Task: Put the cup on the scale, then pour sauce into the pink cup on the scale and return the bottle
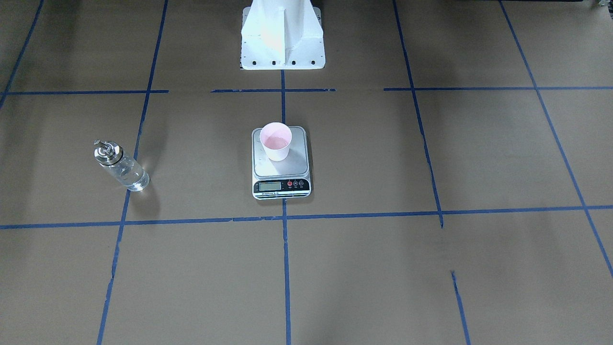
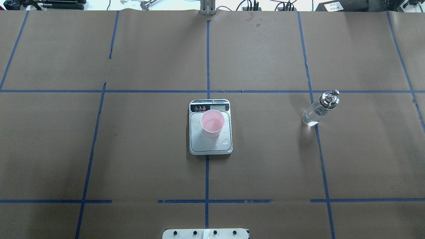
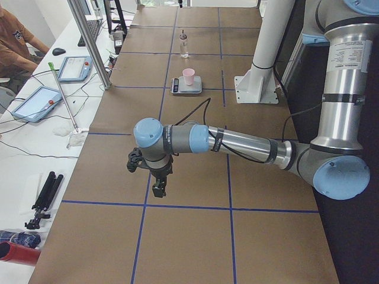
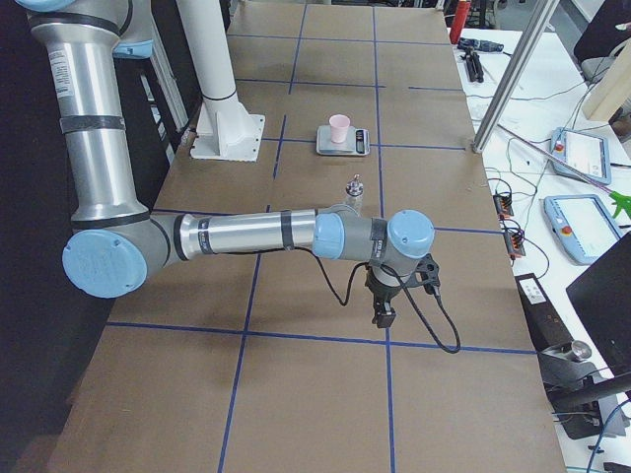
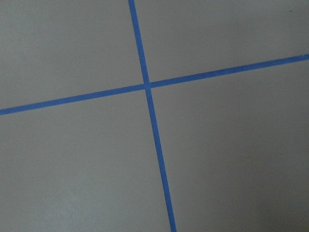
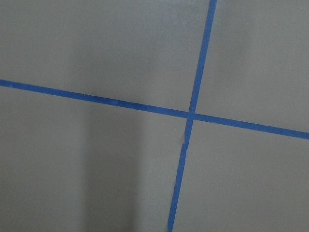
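The pale pink cup (image 2: 212, 123) stands upright on the silver scale (image 2: 211, 146) at the table's middle, with clear liquid in its bottom. A few drops lie on the platform beside it. The clear glass bottle (image 2: 319, 109) with a silver spout cap stands upright on the table to the robot's right, apart from the scale, with clear sauce inside. Both also show in the front view: cup (image 1: 276, 141), scale (image 1: 281, 165), bottle (image 1: 122, 166). My left gripper (image 3: 159, 189) and right gripper (image 4: 383, 317) hang over bare table at opposite ends, far from these things. I cannot tell if they are open or shut.
The white robot pedestal (image 1: 282, 38) stands behind the scale. Blue tape lines grid the brown table. Metal posts (image 3: 89, 41), tablets (image 3: 37, 102) and cables lie along the operators' side, where a person (image 3: 15, 35) sits.
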